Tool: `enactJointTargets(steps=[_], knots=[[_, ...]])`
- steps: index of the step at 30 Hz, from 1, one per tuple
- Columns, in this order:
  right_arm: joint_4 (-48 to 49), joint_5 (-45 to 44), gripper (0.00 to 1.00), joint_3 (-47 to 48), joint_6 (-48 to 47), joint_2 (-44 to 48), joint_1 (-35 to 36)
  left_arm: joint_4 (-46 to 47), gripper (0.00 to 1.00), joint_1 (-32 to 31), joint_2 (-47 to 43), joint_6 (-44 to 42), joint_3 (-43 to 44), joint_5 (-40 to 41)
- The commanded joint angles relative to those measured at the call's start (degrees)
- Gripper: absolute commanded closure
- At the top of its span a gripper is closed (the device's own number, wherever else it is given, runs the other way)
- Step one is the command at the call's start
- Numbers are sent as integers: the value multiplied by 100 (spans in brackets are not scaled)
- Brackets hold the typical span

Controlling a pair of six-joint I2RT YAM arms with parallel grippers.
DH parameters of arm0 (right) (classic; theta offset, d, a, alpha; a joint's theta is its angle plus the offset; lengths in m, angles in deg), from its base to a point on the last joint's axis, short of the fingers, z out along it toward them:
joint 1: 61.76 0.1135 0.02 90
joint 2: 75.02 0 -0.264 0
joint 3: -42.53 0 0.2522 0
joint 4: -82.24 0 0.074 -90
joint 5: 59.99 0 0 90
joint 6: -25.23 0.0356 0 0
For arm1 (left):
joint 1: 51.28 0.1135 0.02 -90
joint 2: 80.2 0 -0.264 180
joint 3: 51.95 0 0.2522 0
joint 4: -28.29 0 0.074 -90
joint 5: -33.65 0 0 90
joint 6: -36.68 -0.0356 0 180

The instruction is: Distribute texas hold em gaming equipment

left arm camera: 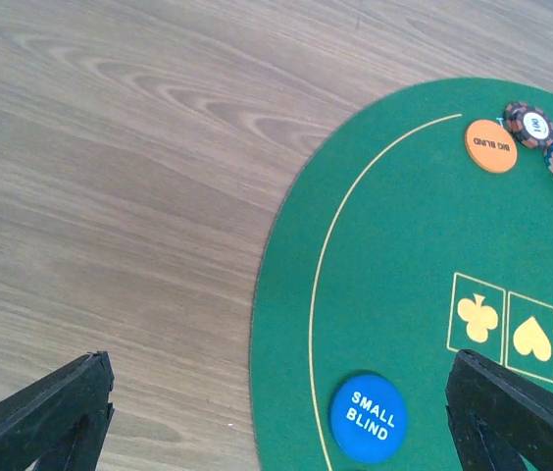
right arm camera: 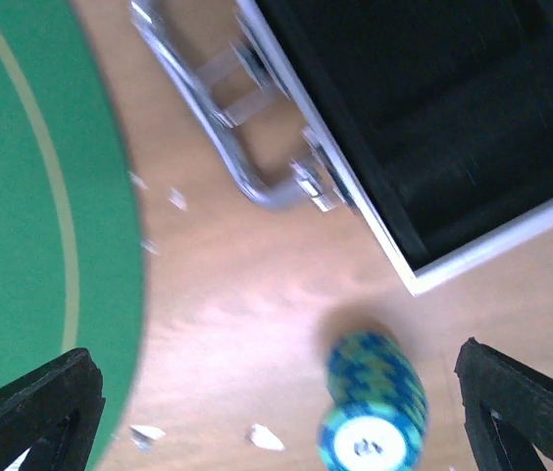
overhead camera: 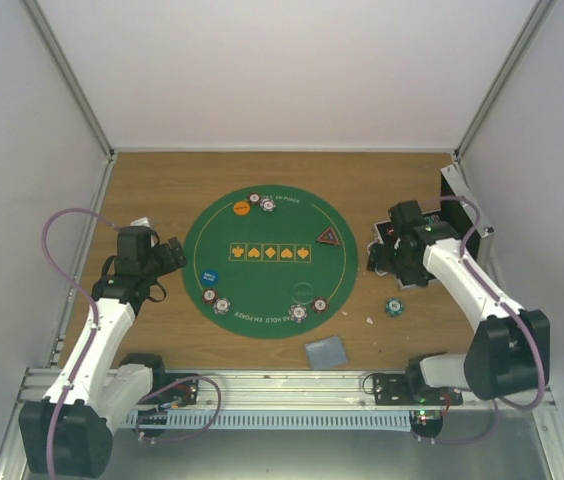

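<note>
The green felt mat [overhead camera: 265,225] carries an orange disc [overhead camera: 241,208], a blue disc [overhead camera: 209,276], a dark triangular marker [overhead camera: 328,236] and chip pairs at its far edge [overhead camera: 261,202], near left [overhead camera: 216,301] and near right [overhead camera: 308,309]. A teal chip stack [overhead camera: 393,307] stands on the wood right of the mat, and grey-blue cards [overhead camera: 326,350] lie near the front. My left gripper [left arm camera: 276,402] hangs open over the mat's left edge, with the blue disc [left arm camera: 369,417] below and beyond its fingers, untouched. My right gripper [right arm camera: 276,392] is open above the teal stack [right arm camera: 375,402], apart from it.
The black-lined silver case [right arm camera: 433,118] lies open at the right with its metal handle [right arm camera: 237,147] toward the mat. Small white scraps [right arm camera: 267,437] dot the wood near the teal stack. White walls close in three sides.
</note>
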Motion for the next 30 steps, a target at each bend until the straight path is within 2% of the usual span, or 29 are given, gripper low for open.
enactJointTargets(steps=[1,6,13,16,19,22,30], knots=[[-638,-129,1,-588,707,444,-127,275,6,-61,11,-18,-26,20],[-660,-25,2,-1130,984,765,-132,277,6,-76,10,-9,-42,25],[-413,55,6,-1480,970,617,-143,279,6,-88,1,-2,-43,24],[-306,-17,12,-1503,959,598,-144,275,6,-84,2,-4,-43,19],[-211,-9,23,-1513,969,533,-139,276,6,-89,9,-4,-42,12],[-142,-25,30,-1563,960,504,-142,276,6,-97,10,-4,-41,7],[-33,-19,35,-1674,915,434,-146,274,6,-112,15,-9,-33,3]])
